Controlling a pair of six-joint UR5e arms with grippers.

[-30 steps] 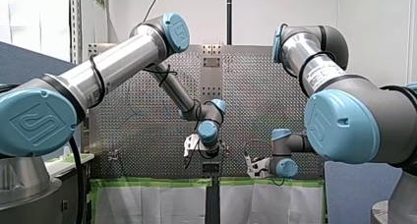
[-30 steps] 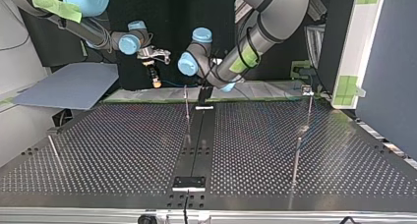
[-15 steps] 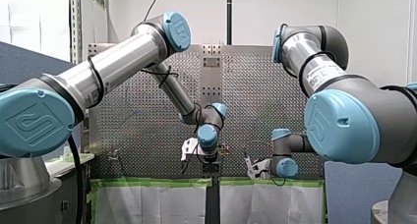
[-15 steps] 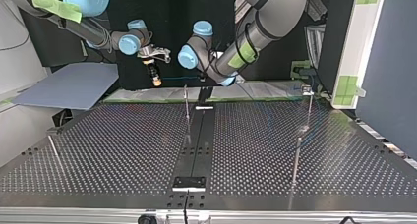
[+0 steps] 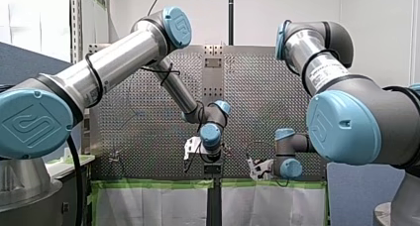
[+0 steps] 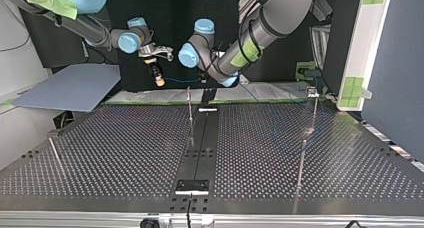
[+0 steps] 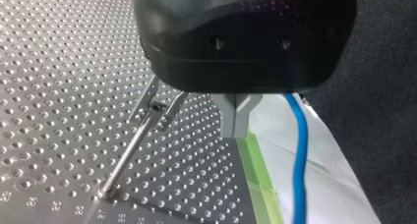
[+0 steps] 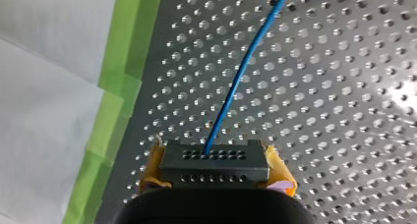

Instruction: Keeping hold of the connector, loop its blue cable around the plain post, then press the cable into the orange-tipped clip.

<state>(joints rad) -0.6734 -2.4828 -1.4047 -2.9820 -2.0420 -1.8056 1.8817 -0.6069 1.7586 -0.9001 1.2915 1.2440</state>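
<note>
1. Top view: my right gripper (image 6: 158,74), in the upper left of the frame, is found slightly higher and further left than a second ago. The connector (image 6: 160,81) has been carried along with it.
2. The wrist of my left arm, just right of it in that frame, has likewise been drawn up and to the left.
3. In the right wrist view the connector is seen clamped between the yellow pads (image 8: 279,171). The blue cable (image 8: 239,79) is led from it ahead over the perforated table (image 8: 344,86).
4. In the left wrist view the fingers of my left gripper (image 7: 236,120) are pressed together, and nothing is seen between them. The cable hangs just beside them, and a forked post (image 7: 147,121) stands beyond.
5. The shift is judged to be a small repositioning. No post is wrapped yet, so looping and clipping are judged still to be done.
</note>
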